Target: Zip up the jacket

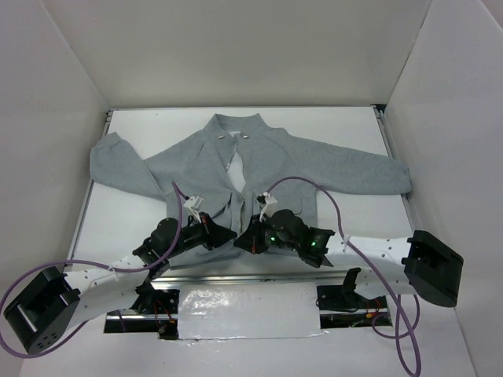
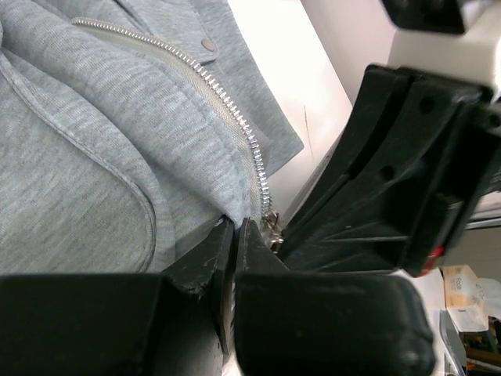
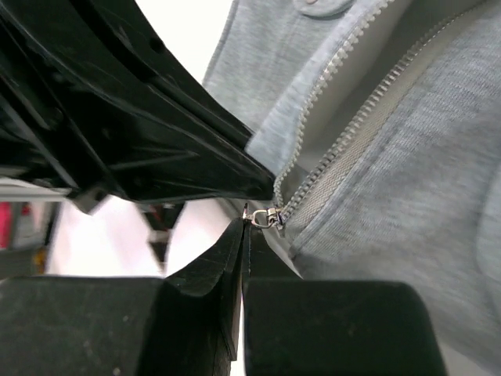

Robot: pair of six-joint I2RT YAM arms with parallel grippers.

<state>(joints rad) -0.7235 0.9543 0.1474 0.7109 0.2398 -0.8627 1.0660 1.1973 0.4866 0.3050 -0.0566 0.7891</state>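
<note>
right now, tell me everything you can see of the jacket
The jacket is small, light-grey fleece, lying flat and front-up on the white table, collar toward the far edge, sleeves spread to both sides. Two snaps dot the collar. Its silvery zipper is open, the zipper pull down at the hem. A curved pocket seam runs beside it. The left gripper pinches the hem by the zipper's foot; the right gripper is shut on the zipper pull.

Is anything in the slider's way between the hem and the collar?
Nothing visible. From the zipper pull at the tip of the right pincer, the open teeth run bare up the jacket to the collar; the left pincer sits beside the track, not on it.
</note>
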